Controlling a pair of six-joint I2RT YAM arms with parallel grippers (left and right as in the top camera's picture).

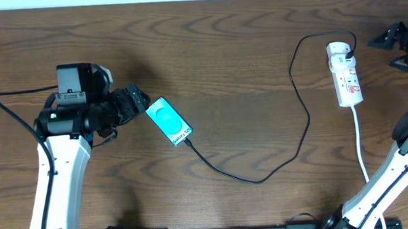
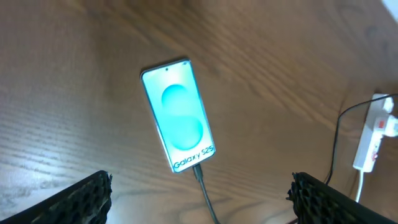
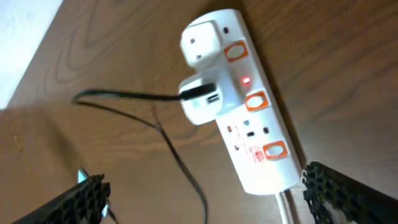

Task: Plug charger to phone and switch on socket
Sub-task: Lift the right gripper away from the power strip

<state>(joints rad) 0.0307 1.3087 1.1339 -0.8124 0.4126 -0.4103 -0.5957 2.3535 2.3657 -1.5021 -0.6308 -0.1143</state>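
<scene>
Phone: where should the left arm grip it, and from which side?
I'd grip the phone across its two long edges at mid-length, coming straight down from above. It lies flat, screen up, so only the thin sides are free, and the charger occupies the Galaxy S25 end.

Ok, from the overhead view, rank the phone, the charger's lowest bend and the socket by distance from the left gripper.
1. phone, just right of the left gripper.
2. charger bend, mid-table, toward the front edge.
3. socket, far right.
</scene>
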